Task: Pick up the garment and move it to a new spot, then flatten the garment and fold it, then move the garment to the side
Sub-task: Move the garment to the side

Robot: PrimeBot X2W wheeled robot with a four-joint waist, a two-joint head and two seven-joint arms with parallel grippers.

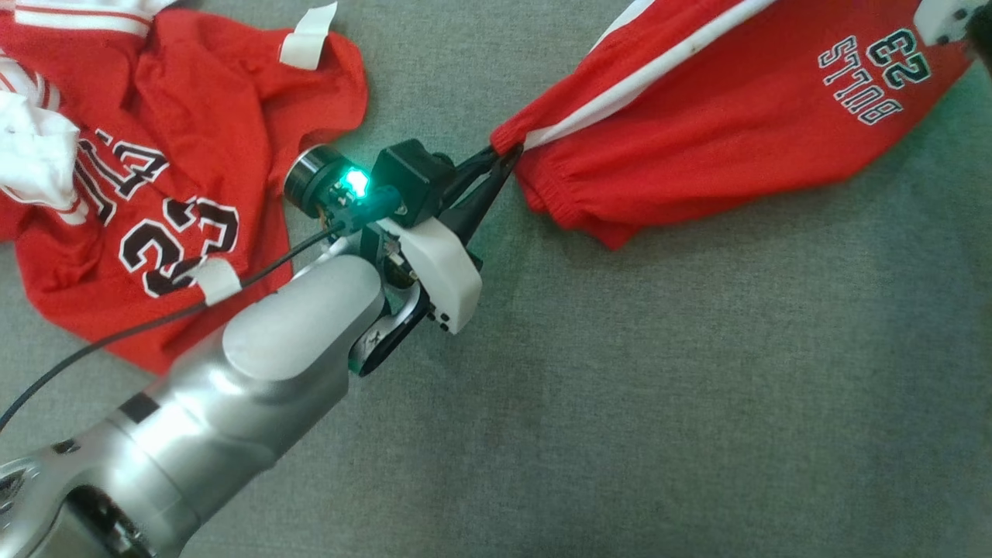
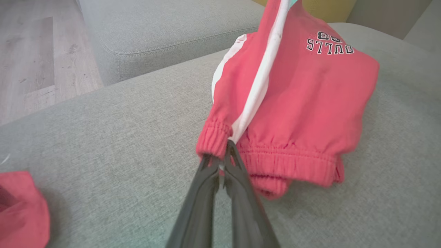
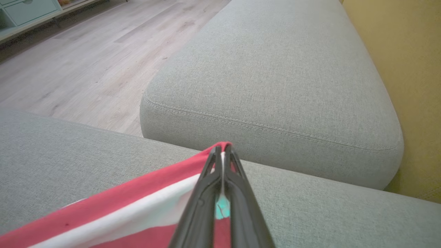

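Red Bulls trousers [image 1: 736, 116] partly lifted off grey sofa [image 1: 659, 387], cuff pinched in closed left tool [image 1: 508, 155], far edge in closed right tool [image 3: 223, 150]. Risk: thin pinch slipping under tension, dropping one end.

Home living room: grey sofa [image 3: 268, 69], wooden floor [image 3: 86, 62]

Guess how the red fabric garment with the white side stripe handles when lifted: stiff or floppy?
Likely floppy: the red fabric garment bunches in folds between the left gripper and right gripper. Probably light, since fingertip pinches hold it. The gathered elastic hem may stretch under pull.
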